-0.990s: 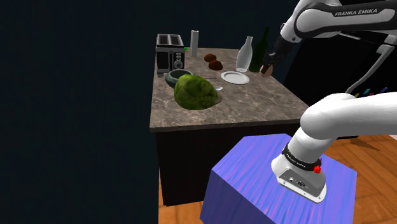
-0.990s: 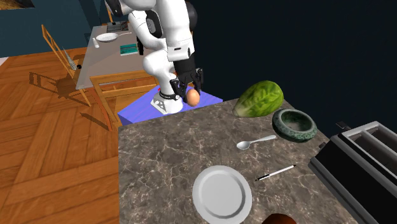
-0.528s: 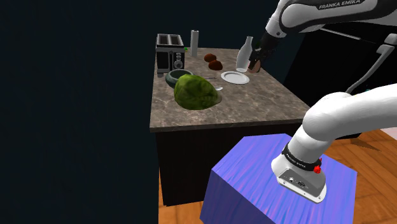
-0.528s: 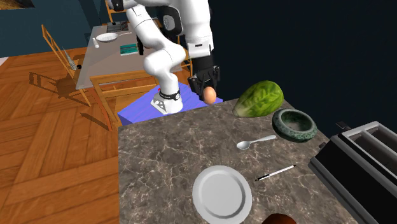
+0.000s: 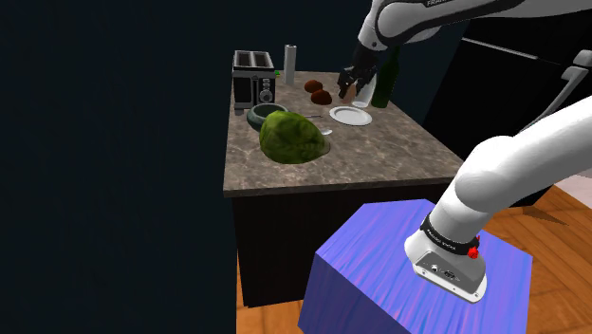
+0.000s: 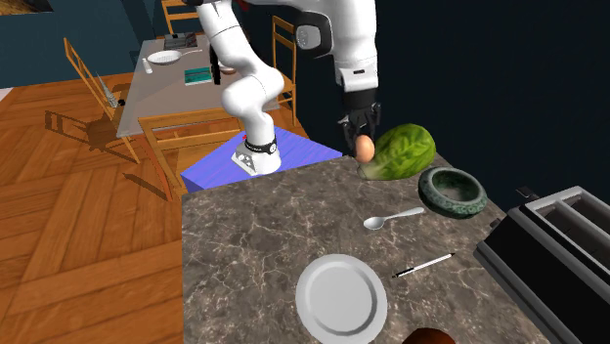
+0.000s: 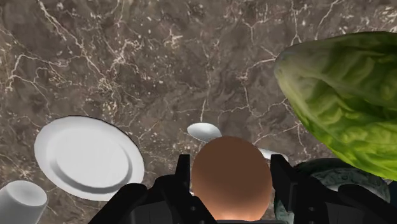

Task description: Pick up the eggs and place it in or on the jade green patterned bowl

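A brown egg [image 7: 232, 184] is clasped between my black fingers [image 7: 280, 177]. My gripper [image 6: 365, 147] is shut on the egg [image 6: 365, 149] and hangs above the marble counter, just beside the green lettuce head [image 6: 399, 151]. The dark green patterned bowl [image 6: 453, 192] stands past the lettuce, next to the spoon [image 6: 391, 217]. In the wrist view the bowl [image 7: 347, 178] peeks out beneath the lettuce [image 7: 347, 102] and one finger. From the shoulder view, the gripper [image 5: 351, 90] hovers over the white plate [image 5: 351, 116], with the bowl [image 5: 261, 116] behind the lettuce [image 5: 292, 138].
A white plate [image 6: 341, 296], a pen [image 6: 423, 265] and a toaster [image 6: 562, 249] share the counter [image 6: 244, 244]. A dark bottle [image 5: 382, 81], brown lumps [image 5: 320, 92] and a pale cylinder [image 5: 289, 62] stand at the back. Chairs and a table stand beyond the stand.
My gripper has carried the egg from the counter's edge over the surface, toward the shoulder view's left, and now hangs beside the lettuce. Its grip on the egg is unchanged.
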Tool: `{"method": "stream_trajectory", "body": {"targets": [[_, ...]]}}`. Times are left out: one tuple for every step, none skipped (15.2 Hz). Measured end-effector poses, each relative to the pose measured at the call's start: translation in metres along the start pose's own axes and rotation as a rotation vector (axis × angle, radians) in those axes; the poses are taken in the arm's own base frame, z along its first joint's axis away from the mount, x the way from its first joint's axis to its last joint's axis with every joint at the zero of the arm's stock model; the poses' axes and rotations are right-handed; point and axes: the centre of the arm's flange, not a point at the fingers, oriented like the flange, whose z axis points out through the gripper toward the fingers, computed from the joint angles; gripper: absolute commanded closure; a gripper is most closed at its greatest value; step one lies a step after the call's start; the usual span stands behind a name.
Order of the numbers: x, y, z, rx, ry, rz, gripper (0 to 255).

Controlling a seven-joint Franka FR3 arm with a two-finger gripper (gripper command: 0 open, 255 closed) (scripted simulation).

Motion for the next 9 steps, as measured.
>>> {"method": "stream_trajectory", "body": {"targets": [[0.011, -0.010, 0.003, 0.000, 0.000, 0.000, 255], [0.020, -0.019, 0.007, 0.000, 0.000, 0.000, 255], [0.030, -0.029, 0.008, 0.000, 0.000, 0.000, 255], [0.039, -0.038, 0.012, 0.000, 0.000, 0.000, 255], [0.047, -0.049, 0.012, 0.000, 0.000, 0.000, 255], [0.057, -0.057, 0.014, 0.000, 0.000, 0.000, 255], [0.066, -0.066, 0.016, 0.000, 0.000, 0.000, 255], [0.078, -0.075, 0.017, 0.000, 0.000, 0.000, 255], [0.086, -0.086, 0.020, 0.001, 0.000, 0.000, 255]]}}
